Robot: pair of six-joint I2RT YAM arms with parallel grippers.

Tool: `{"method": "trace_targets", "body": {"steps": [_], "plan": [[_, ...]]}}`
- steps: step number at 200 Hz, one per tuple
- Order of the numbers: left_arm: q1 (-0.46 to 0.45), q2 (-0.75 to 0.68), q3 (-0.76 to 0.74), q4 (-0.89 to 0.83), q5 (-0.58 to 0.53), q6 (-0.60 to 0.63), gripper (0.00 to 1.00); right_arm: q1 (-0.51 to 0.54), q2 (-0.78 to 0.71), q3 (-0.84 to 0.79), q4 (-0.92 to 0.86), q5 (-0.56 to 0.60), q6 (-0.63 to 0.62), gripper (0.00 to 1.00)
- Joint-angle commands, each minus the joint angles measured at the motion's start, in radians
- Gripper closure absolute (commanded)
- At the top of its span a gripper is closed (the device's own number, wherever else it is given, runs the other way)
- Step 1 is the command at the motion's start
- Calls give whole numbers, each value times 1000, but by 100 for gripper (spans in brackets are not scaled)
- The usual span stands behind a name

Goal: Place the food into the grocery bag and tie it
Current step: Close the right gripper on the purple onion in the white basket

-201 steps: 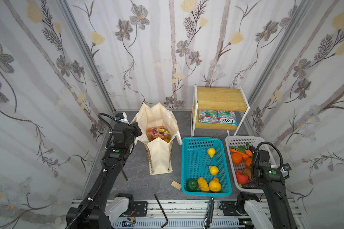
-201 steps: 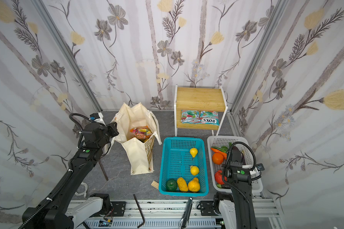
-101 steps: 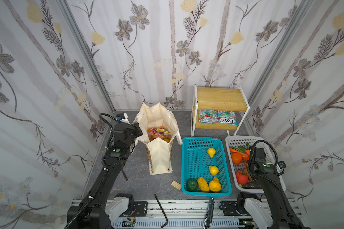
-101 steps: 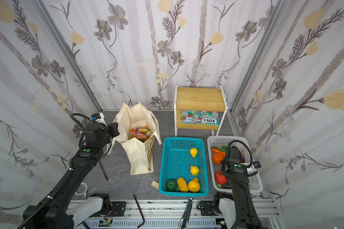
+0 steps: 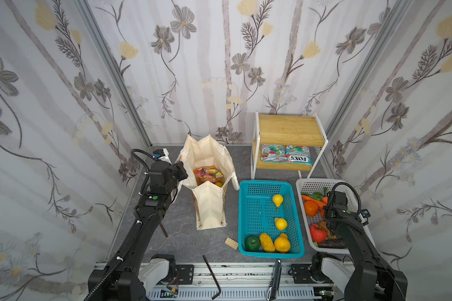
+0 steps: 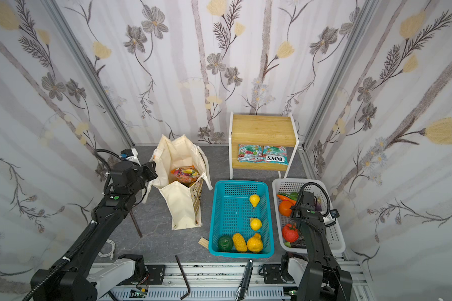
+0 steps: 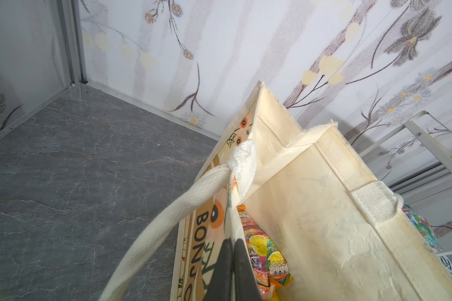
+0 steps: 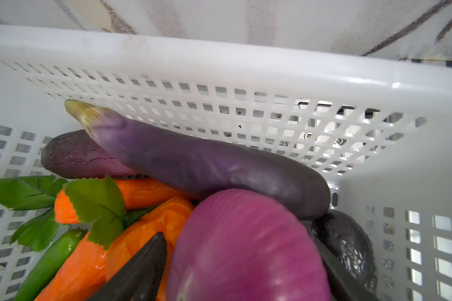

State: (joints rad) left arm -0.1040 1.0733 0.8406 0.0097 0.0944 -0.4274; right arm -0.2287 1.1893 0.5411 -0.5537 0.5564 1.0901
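Observation:
The grocery bag stands open on the grey floor, with an orange snack packet inside. My left gripper is shut on the bag's left wall, just below its rope handle. A lemon lies in the teal basket. My right gripper is down in the white basket. Its two fingers are closing around the purple onion, which lies among the vegetables.
Purple eggplants, carrots and a green pepper crowd the onion. The teal basket also holds a pear, a dark green fruit and bumpy yellow-orange fruits. A wooden shelf with FOX'S packets stands behind. A wood block lies in front.
My right arm has reached further into the white basket, and its jaws have narrowed around the purple onion. The left arm and the bag have not moved.

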Motion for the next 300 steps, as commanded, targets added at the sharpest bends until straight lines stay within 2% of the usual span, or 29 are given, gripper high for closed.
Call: {"method": "trace_targets", "body": {"steps": [1, 16, 51, 82, 122, 153, 180, 204, 259, 300], "plan": [[-1, -1, -3, -4, 5, -7, 100, -1, 14, -6, 67, -2, -10, 22], [-1, 0, -3, -4, 8, -8, 100, 0, 16, -18, 78, 2, -13, 25], [-1, -2, -3, -4, 8, -6, 100, -1, 3, -45, 103, 0, -26, 43], [-1, -4, -3, -4, 10, -7, 100, -1, -22, -44, 110, -47, -63, 43], [0, -6, -3, -2, 13, -8, 100, -1, -169, -119, 254, -193, -224, 52], [0, -6, -3, -2, 14, -8, 100, 1, -308, -170, 300, -265, -236, 53], [-1, -4, -2, 0, 19, -11, 100, 0, -338, -144, 275, -313, -268, 54], [0, -7, -3, -1, 18, -10, 100, 0, -354, -130, 309, -464, -338, 55], [0, -3, -6, 0, 30, -11, 100, 2, -367, -87, 338, -748, -386, 54], [-1, -4, -8, 1, 38, -11, 100, 32, -409, -40, 356, -856, -371, 57]]}}
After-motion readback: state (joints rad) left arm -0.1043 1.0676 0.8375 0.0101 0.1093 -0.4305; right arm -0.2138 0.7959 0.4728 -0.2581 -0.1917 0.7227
